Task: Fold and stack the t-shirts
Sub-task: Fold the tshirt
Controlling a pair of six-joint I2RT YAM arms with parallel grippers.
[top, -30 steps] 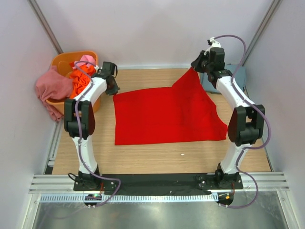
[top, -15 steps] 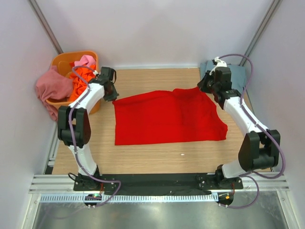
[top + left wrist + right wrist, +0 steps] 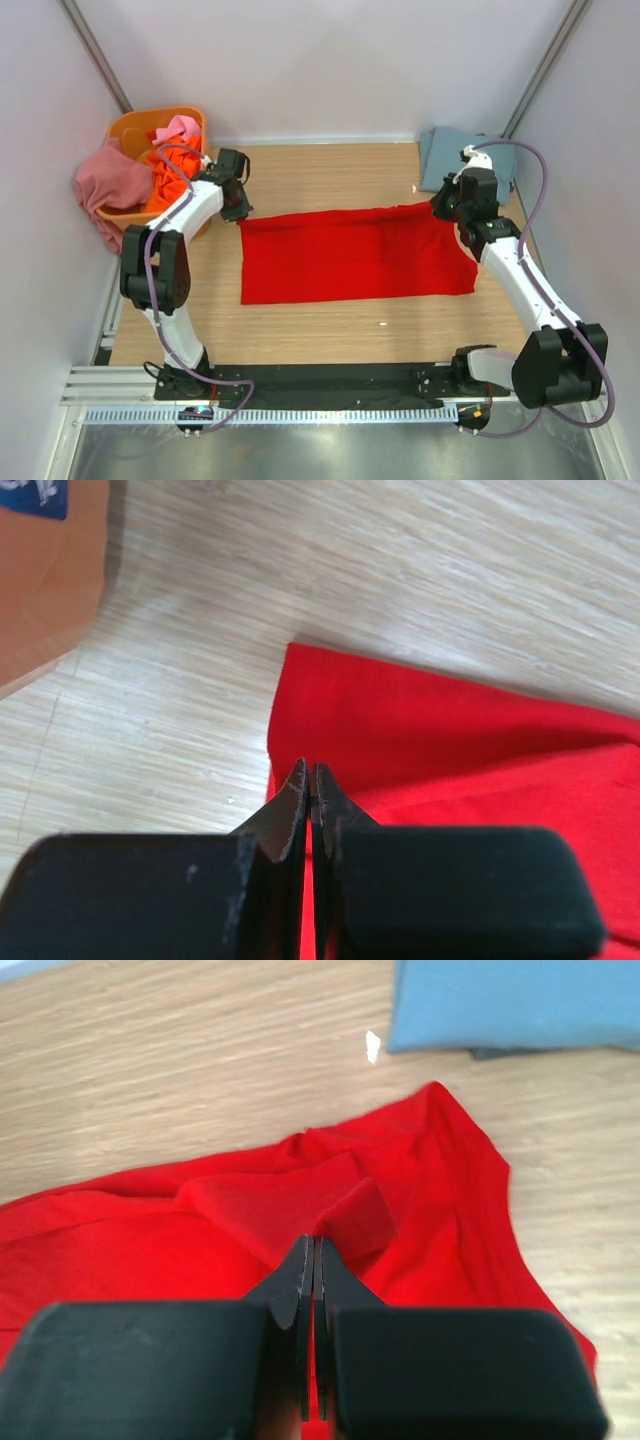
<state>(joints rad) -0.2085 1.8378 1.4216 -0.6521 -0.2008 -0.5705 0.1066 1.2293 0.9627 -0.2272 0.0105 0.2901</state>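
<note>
Between the two pincers lies the red t-shirt [image 3: 350,255], spread as a wide band on the wooden table [image 3: 330,170]. At the band's far left corner sits the left pincer [image 3: 308,775], its jaws pressed together on a turned-over layer of the red cloth. A sliver of red shows in the slit between them, and beneath their tips a lower layer runs on ahead to a square corner. At the far right corner the right pincer [image 3: 314,1245] is likewise clamped tight on a bunched fold of the same shirt, which rumples just ahead of its tips. Beyond the right pincer, apart from the red cloth, a grey-blue t-shirt [image 3: 500,1000] lies flat near the back corner. Off to the left of the left pincer, the orange tub [image 3: 128,130] holds an orange t-shirt [image 3: 165,170] and a pink t-shirt [image 3: 180,127]. A dusty rose t-shirt [image 3: 105,180] is draped over its rim.
</note>
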